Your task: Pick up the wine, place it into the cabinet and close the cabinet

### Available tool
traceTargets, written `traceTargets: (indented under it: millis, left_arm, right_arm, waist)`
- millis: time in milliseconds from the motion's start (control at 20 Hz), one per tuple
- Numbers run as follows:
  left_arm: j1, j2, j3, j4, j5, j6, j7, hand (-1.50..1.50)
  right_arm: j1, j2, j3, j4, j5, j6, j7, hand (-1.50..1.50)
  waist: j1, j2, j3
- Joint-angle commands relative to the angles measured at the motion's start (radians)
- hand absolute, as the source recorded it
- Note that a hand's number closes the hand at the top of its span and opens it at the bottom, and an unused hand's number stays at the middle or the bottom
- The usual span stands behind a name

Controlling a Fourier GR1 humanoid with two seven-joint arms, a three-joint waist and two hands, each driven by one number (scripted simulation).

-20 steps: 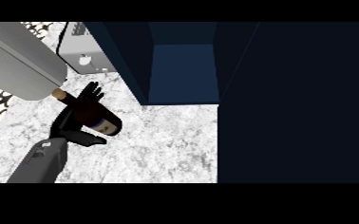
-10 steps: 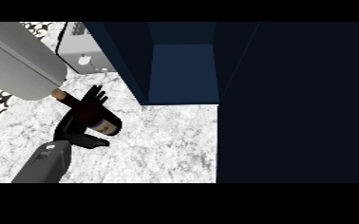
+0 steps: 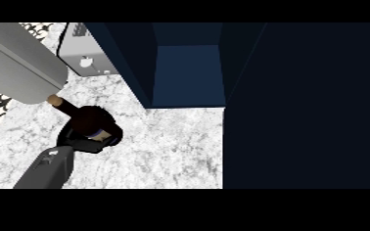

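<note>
— What does the head view show on the worktop [image 3: 166, 147]?

— A dark wine bottle [image 3: 85, 119] stands near the left side of the marbled worktop, its cork end pointing up and to the left, toward a large grey cylinder [image 3: 29, 71] that enters from the upper left corner.

— And the hand?

— The left hand [image 3: 81, 138] comes in on its grey forearm [image 3: 45, 169] from the lower left. Its black fingers curl round the body of the wine bottle and hide much of it.

— Where is the cabinet?

— The dark blue cabinet [image 3: 186, 76] stands up and to the right of the bottle, well apart from it. It is open, and its blue inner floor shows between the side walls. A wide dark panel [image 3: 296, 107] fills the right of the view. A small grey appliance [image 3: 85, 54] sits left of the cabinet.
</note>
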Motion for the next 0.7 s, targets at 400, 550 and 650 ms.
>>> traceTargets:
  millis: [400,550,650]
  left_arm:
    - [0.066,-0.023,-0.012,0.011,-0.006,-0.064,-0.200,1.50]
    - [0.235,-0.085,0.033,-0.057,0.051,0.086,-0.258,1.50]
    - [0.295,-0.149,0.071,-0.080,0.097,0.182,-0.244,1.50]
  right_arm:
    - [0.000,0.001,0.000,-0.031,0.018,-0.022,0.032,-1.50]
    - [0.021,-0.013,-0.042,0.007,0.010,0.000,-0.005,-1.50]
    - [0.014,-0.012,-0.065,0.033,0.001,-0.002,-0.020,-1.50]
  waist:
    - [0.004,-0.002,0.000]
    - [0.037,-0.012,0.003]
    - [0.057,-0.015,0.005]
